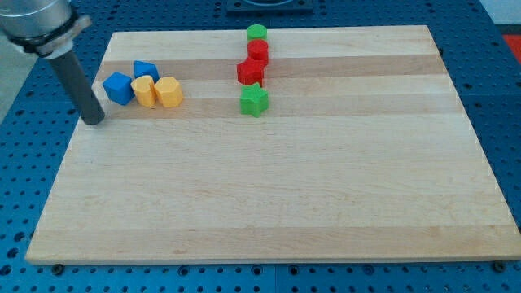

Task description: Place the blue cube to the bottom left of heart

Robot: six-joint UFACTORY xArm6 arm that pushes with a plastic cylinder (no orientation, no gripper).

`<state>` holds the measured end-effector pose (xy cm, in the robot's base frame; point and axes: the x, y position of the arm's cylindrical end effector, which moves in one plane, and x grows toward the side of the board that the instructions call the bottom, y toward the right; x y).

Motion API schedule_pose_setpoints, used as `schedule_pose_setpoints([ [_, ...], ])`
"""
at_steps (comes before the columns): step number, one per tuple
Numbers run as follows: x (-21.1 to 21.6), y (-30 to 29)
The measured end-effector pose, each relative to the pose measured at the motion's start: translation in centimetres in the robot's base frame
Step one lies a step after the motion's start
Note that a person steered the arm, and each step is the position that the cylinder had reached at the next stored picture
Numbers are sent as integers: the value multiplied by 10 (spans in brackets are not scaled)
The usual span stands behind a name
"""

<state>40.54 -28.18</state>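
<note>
The blue cube (119,88) sits at the board's upper left. A second blue block (146,71) lies just above and right of it. Two yellow blocks stand to the cube's right: a heart-like one (144,91) touching the cube and a hexagon-like one (169,92) beside that. My tip (94,120) rests on the board just left of and below the blue cube, a small gap apart from it.
A column of blocks stands at top centre: a green round block (257,32), a red block (259,51), a red star-like block (250,72) and a green star (254,101). The wooden board (269,187) lies on a blue perforated table.
</note>
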Motion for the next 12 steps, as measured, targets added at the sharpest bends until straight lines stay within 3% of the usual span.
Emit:
schedule_pose_setpoints([
  [1, -66, -7],
  [2, -93, 30],
  [4, 1, 60],
  [5, 19, 29],
  [7, 13, -23],
  [9, 23, -1],
  [11, 57, -22],
  [12, 63, 15],
])
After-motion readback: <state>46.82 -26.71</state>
